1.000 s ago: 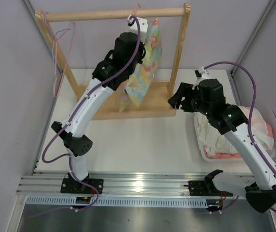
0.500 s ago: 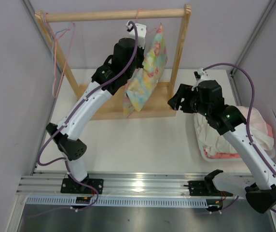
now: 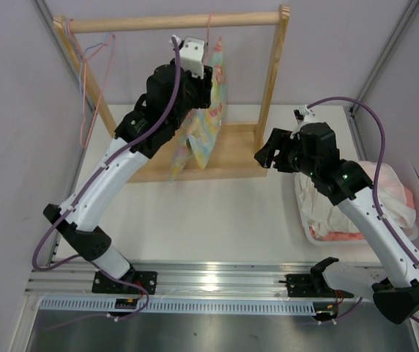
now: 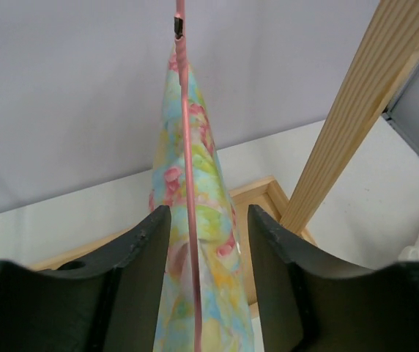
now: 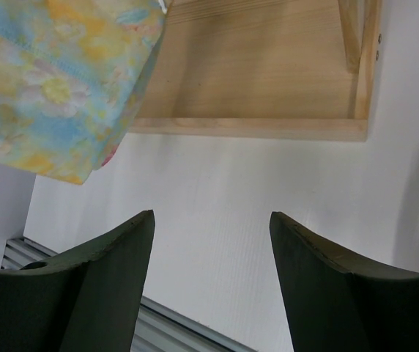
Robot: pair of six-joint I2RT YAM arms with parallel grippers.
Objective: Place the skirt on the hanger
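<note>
Okay: pastel floral cloth skirt point(image 4: 211, 293) on thin pink wire hanger point(image 4: 186, 147) hangs vertical between nearer left gripper's point(image 4: 208, 210) spread jaws.

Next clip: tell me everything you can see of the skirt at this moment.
The skirt is a small, soft cloth garment in pastel yellow, blue and green with pink flowers. It hangs limp and folded narrow on the pale pink hanger, whose hook reaches the wooden rail above. Its lower end dangles over the wooden base; whether it touches there cannot be told. The left gripper straddles it with jaws open, not gripping.
</note>
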